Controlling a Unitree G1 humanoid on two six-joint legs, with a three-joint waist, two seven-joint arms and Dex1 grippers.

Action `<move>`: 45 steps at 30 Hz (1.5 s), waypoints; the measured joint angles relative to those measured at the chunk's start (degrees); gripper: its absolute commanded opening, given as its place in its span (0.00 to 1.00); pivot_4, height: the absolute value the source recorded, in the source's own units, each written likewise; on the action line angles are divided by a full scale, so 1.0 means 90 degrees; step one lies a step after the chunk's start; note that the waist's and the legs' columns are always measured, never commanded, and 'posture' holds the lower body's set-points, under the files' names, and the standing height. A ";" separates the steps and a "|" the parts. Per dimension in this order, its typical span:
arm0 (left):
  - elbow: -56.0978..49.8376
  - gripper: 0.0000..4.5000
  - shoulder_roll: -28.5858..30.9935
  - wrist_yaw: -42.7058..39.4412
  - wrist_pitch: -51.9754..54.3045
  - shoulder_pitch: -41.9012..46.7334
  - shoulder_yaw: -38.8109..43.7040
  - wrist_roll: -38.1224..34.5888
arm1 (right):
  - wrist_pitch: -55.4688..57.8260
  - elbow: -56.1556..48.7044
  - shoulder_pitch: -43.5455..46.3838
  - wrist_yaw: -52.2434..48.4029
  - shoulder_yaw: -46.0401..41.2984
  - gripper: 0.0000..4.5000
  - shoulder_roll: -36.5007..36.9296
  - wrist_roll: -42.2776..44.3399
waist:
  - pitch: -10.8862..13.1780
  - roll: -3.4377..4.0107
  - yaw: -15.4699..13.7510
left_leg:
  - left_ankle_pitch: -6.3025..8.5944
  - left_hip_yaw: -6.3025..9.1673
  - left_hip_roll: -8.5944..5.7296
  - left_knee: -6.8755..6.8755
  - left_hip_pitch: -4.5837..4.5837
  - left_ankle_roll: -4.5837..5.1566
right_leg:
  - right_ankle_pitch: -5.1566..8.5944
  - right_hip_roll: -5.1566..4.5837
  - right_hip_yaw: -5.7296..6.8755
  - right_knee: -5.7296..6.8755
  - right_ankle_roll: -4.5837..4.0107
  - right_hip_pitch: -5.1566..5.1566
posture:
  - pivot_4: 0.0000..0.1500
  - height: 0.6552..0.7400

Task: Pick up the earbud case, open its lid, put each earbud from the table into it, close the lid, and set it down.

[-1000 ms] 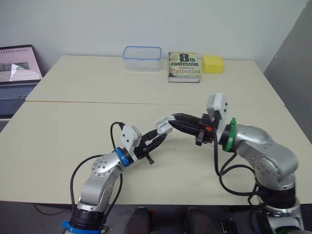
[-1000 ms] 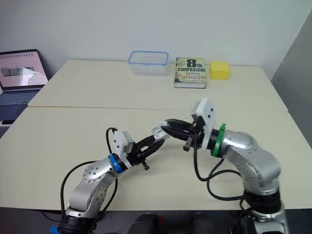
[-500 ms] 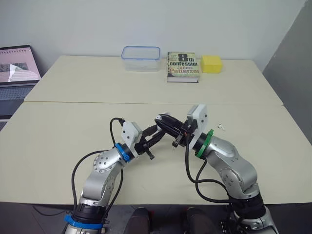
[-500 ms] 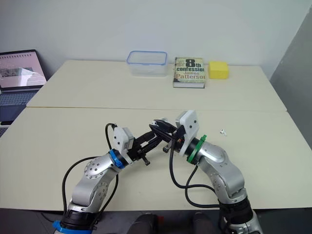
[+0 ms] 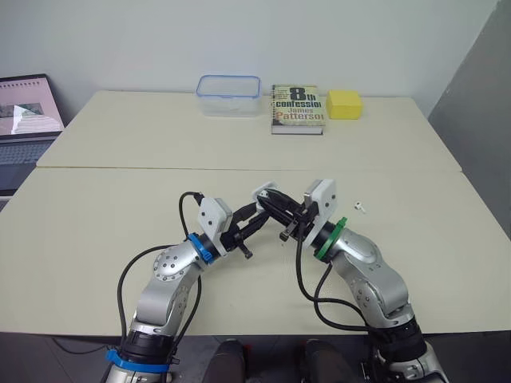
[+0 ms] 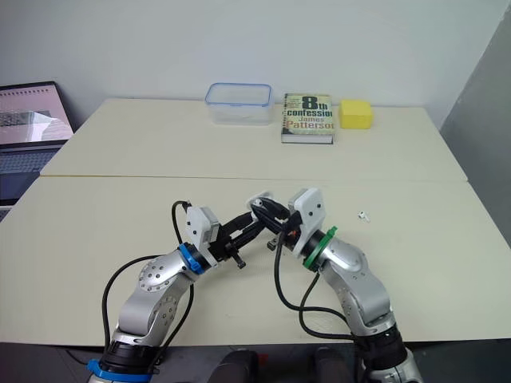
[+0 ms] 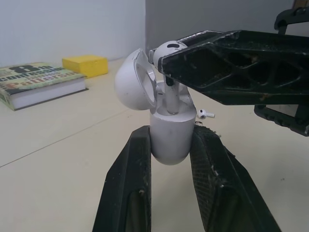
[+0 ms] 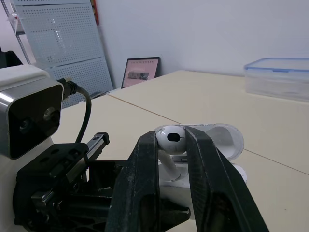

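Earbud case (image 7: 172,130) is at the centre of the head view, held above the table (image 5: 120,199). My left jaws are clamped low on its rounded body. I read that low grip as deliberate: it leaves the rim and both wells free. The lid (image 7: 130,79) is swung fully back on the side away from the incoming arm, so nothing blocks the way in from above.

My right jaws are pinched shut on the head of one earbud (image 7: 166,50). Its stem points straight down and its tip is already inside the case mouth, while the head is above the rim, so I judge it lined up but not seated. Holding it by the head leaves the stem bare, which is what lets it slide into the well.

A second earbud (image 5: 361,207) lies on the table right of centre in the head view, well apart from both arms. By my reckoning I am about halfway through: case up, lid open, first bud going in.

Next I expect to need a short straight push down, then a release. The risk I see is the stem catching on the well's edge and twisting the case in its grip.
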State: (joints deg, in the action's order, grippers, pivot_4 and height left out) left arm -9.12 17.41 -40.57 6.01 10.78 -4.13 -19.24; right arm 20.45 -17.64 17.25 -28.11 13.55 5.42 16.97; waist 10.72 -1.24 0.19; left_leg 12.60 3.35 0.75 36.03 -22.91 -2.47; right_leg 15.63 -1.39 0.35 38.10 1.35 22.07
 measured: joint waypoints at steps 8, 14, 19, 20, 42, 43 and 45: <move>0.0001 0.17 -0.0003 0.0048 0.0019 0.0002 -0.0002 0.0002 | -0.0270 0.0188 -0.0037 0.0078 0.0155 0.09 -0.0102 -0.0145 | 0.0000 0.0000 -0.0001 | 0.0000 -0.0001 0.0000 0.0000 0.0000 0.0000 | 0.0000 0.0000 -0.0001 0.0000 0.0000 0.0000 | 1.00 1.00; 0.0002 0.17 -0.0001 0.0098 0.0047 0.0002 -0.0002 0.0003 | -0.0358 0.0198 -0.0077 0.0118 0.0189 0.32 -0.0123 -0.0266 | 0.0000 0.0000 -0.0001 | 0.0000 -0.0001 0.0001 -0.0001 0.0000 0.0000 | 0.0000 0.0001 -0.0001 0.0000 0.0001 0.0001 | 1.00 1.00; 0.0002 0.17 0.0011 0.0130 0.0110 0.0003 0.0005 0.0003 | -0.0395 0.0200 -0.0105 0.0183 0.0185 0.71 -0.0123 -0.0313 | 0.0000 0.0000 0.0000 | 0.0000 -0.0002 0.0001 0.0000 0.0000 0.0000 | 0.0000 0.0001 -0.0002 0.0001 0.0000 0.0002 | 1.00 1.00; 0.0002 0.17 0.0011 0.0129 0.0111 0.0002 0.0005 0.0003 | -0.0399 0.0202 -0.0102 0.0220 0.0174 0.79 -0.0122 -0.0329 | 0.0000 0.0000 -0.0001 | 0.0000 -0.0002 0.0001 -0.0001 0.0000 0.0000 | 0.0000 0.0001 -0.0002 0.0000 0.0000 0.0002 | 1.00 1.00; 0.0143 0.17 0.0018 0.0125 -0.0100 0.0107 0.0045 0.0014 | 0.0561 -0.2261 -0.2484 -0.0905 -0.2889 1.00 0.3188 0.0992 | 0.0000 0.0000 -0.0046 | 0.0000 -0.0006 -0.0003 -0.0002 -0.0006 0.0000 | 0.0006 -0.0001 -0.0004 -0.0012 0.0008 -0.0002 | 1.00 1.00; 0.0215 0.17 0.0009 0.0125 -0.0136 0.0131 0.0054 0.0021 | 0.0461 -0.2203 -0.2852 -0.1071 -0.3240 1.00 0.3348 0.0980 | 0.0000 0.0001 -0.0050 | 0.0000 -0.0008 -0.0005 -0.0001 -0.0007 0.0000 | 0.0006 -0.0002 -0.0005 -0.0012 0.0008 -0.0002 | 1.00 1.00; 0.0318 0.17 0.0019 0.0124 -0.0200 0.0128 0.0098 0.0028 | 0.0125 -0.1803 -0.3538 -0.1452 -0.3930 1.00 0.3657 0.0859 | 0.0000 0.0000 -0.0057 | 0.0001 -0.0013 -0.0006 0.0001 0.0000 0.0000 | 0.0006 -0.0002 -0.0009 -0.0014 0.0007 -0.0009 | 1.00 1.00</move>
State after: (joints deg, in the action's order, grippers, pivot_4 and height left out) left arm -6.26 17.58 -39.45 4.21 11.93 -3.25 -18.99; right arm 21.57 -33.87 -14.59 -41.18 -21.82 38.34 24.70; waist 10.72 -1.23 -0.32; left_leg 12.60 3.24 0.69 36.04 -22.91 -2.47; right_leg 15.69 -1.41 0.27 37.97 1.41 21.99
